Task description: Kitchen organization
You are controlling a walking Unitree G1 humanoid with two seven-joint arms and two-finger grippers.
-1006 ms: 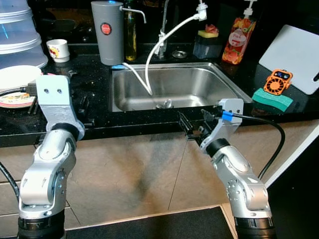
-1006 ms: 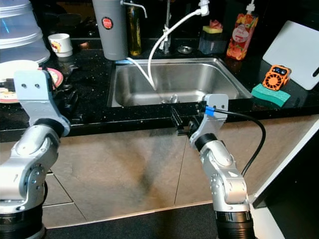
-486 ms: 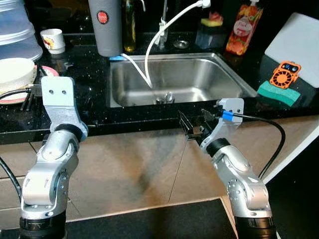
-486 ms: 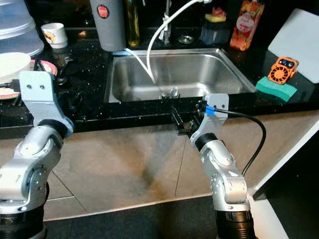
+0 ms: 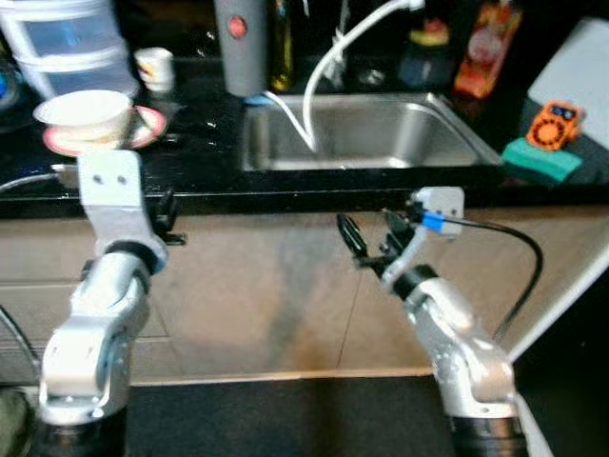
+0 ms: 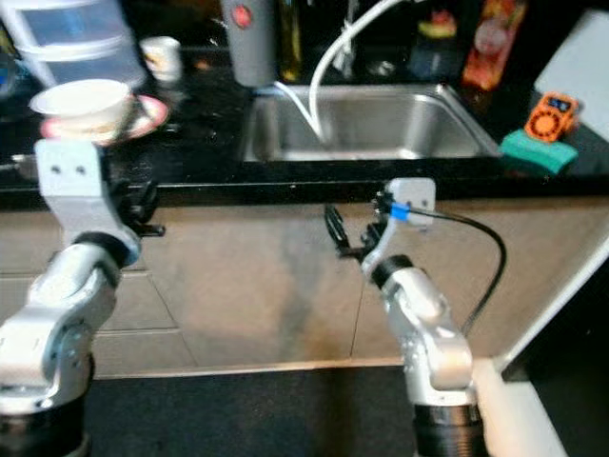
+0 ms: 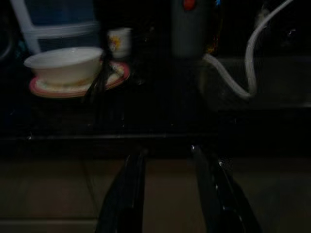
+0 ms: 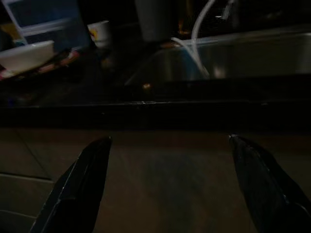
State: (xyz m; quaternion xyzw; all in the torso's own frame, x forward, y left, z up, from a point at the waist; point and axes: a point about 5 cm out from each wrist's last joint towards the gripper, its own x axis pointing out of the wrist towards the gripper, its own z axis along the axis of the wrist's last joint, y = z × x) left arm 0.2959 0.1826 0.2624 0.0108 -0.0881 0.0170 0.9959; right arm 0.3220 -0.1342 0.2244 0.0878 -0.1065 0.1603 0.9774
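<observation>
A white bowl (image 5: 84, 109) sits on a pink-rimmed plate (image 5: 145, 126) on the black counter (image 5: 200, 143), left of the steel sink (image 5: 381, 133); the left wrist view shows the bowl (image 7: 63, 64) too. A small printed cup (image 5: 155, 67) stands behind it. My left gripper (image 5: 167, 217) is held just below the counter's front edge, open and empty, with its fingers (image 7: 130, 194) pointing at the counter. My right gripper (image 5: 369, 240) hangs in front of the cabinet below the sink, open wide and empty, and both of its fingers (image 8: 77, 187) show in the right wrist view.
A grey canister (image 5: 242, 48) and a white hose (image 5: 328, 67) are at the sink's back. A green sponge (image 5: 540, 158), an orange fan (image 5: 552, 124), a white board (image 5: 585, 62) and a red bottle (image 5: 483, 59) are on the right. Stacked plastic containers (image 5: 67, 43) stand far left.
The whole picture has shifted and blurred: the camera has drawn back from the counter. Both grippers now sit below the counter edge, still open and empty.
</observation>
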